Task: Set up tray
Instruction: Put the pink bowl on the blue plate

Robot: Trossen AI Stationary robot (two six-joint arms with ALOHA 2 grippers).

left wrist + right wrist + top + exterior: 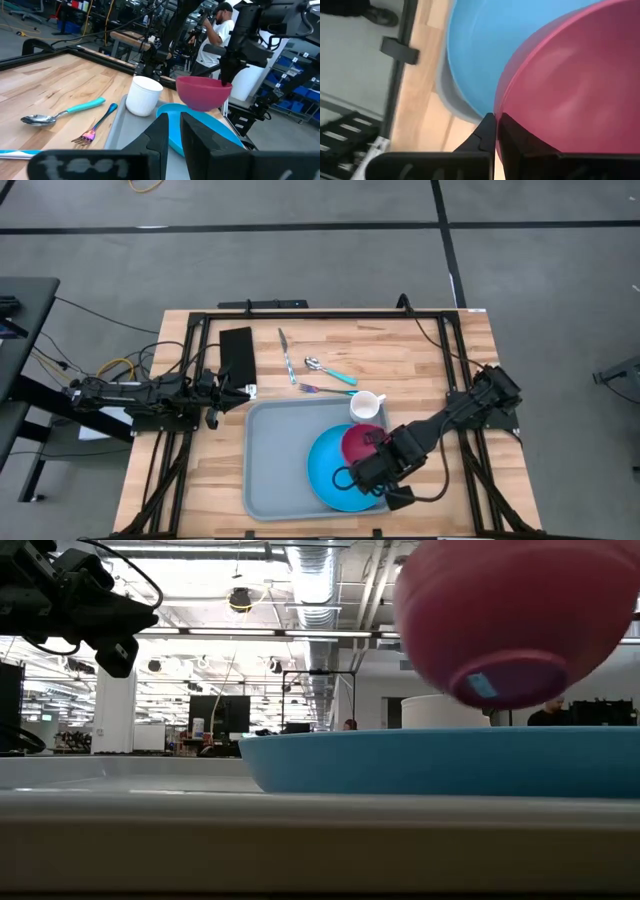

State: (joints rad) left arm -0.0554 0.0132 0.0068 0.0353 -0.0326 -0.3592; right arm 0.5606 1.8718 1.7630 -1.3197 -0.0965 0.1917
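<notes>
The tray [275, 465] lay at lower centre of the worktop [440, 380], with the plate [335, 475] in its right half. The bowl [362, 442] hung above the plate's upper right. The cup [366, 406] stood at the tray's upper right corner. Fork [325, 390], spoon [330, 370] and knife [287, 355] lay above the tray, the napkin [237, 358] to their left.

**Four cameras, one shared corner of the tray**

The high view looks straight down on the whole table [420, 350]. The low view sits at table height, very near the blue plate [440, 760] and pink bowl [510, 610]. The left wrist view faces across the table toward the same bowl [202, 92]. The right wrist view presses close against it [570, 85].
</notes>
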